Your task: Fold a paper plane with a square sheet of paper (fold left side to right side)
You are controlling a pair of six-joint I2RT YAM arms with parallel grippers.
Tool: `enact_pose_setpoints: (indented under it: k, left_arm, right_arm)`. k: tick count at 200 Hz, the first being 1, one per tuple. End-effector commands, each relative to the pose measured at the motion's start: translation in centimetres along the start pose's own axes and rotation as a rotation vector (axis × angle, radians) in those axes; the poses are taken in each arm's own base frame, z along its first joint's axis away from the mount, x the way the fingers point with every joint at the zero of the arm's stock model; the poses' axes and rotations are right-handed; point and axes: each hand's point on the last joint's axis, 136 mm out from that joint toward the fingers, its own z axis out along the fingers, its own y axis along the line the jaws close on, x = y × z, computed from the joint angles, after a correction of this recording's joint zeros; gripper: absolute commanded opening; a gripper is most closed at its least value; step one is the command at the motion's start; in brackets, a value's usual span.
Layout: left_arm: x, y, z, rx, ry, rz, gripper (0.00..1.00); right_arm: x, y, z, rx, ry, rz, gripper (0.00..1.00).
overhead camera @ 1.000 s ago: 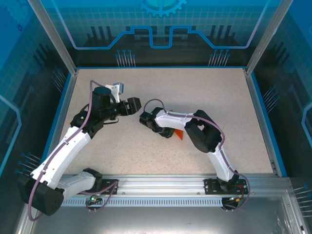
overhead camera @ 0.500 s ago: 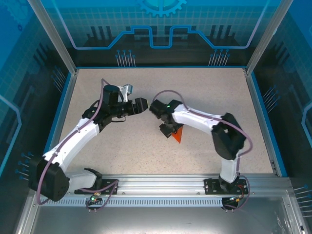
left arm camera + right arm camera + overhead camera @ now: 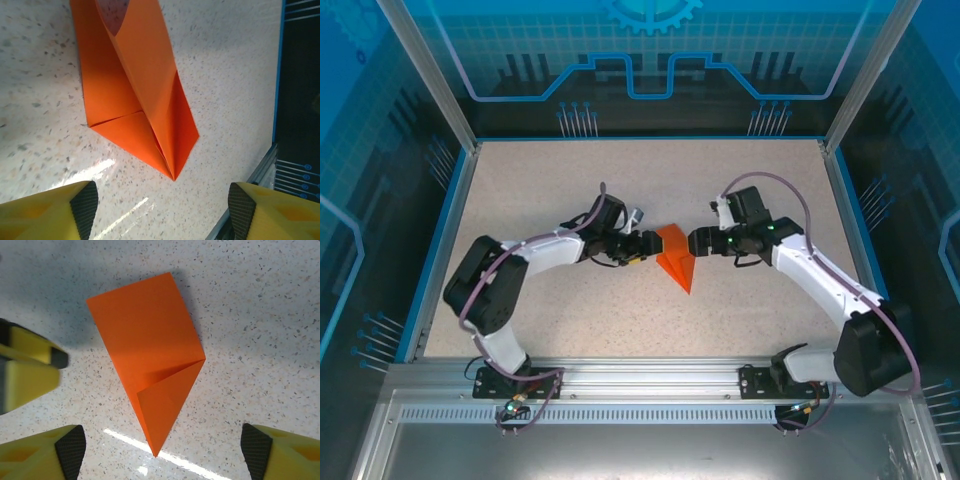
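Observation:
The orange paper (image 3: 676, 256) lies flat on the speckled table, folded into a pointed shape with its tip toward the near edge. My left gripper (image 3: 647, 247) sits just left of it, open, and my right gripper (image 3: 696, 243) sits just right of it, also open. In the left wrist view the paper (image 3: 131, 85) lies ahead of the open gripper (image 3: 162, 211), with its upper layer lifted a little along the fold. In the right wrist view the paper (image 3: 148, 352) lies flat beyond the open gripper (image 3: 162, 452). Nothing is between either pair of fingers.
The left gripper's yellow fingers (image 3: 27, 367) show at the left of the right wrist view, close to the paper. A blue rim (image 3: 847, 225) edges the table, with glass walls beyond. The rim (image 3: 276, 75) also runs down the right of the left wrist view.
The right gripper has come off the paper and swung to its right side. The left gripper has moved in to the paper's left edge. The paper now lies uncovered.

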Motion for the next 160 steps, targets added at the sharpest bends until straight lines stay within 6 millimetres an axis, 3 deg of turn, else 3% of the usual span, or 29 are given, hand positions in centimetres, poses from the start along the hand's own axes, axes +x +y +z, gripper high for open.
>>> enact_pose_setpoints:
  k: [1,22,96,133,160]
  left_arm:
    - [-1.3,-1.9,1.4,0.070,0.006,0.020,0.71]
    - [-1.7,-1.3,2.9,0.078,0.032,0.005,0.67]
    - [-2.8,0.2,5.7,0.067,0.051,0.035,0.39]
    - [-3.3,0.4,4.6,0.097,0.015,0.090,0.15]
    - [-3.1,-0.2,2.5,0.170,-0.023,0.164,0.07]
  right_arm:
    - [-1.2,0.9,-1.1,-0.145,-0.086,0.072,0.90]
    - [-0.8,-0.1,-1.5,-0.207,-0.118,0.140,0.99]
    - [-0.1,-0.9,-1.5,-0.323,-0.136,0.189,0.99]
    - [0.0,0.4,-0.1,-0.434,-0.103,0.129,0.99]
    - [-0.8,0.8,1.2,-0.473,-0.122,0.086,0.99]
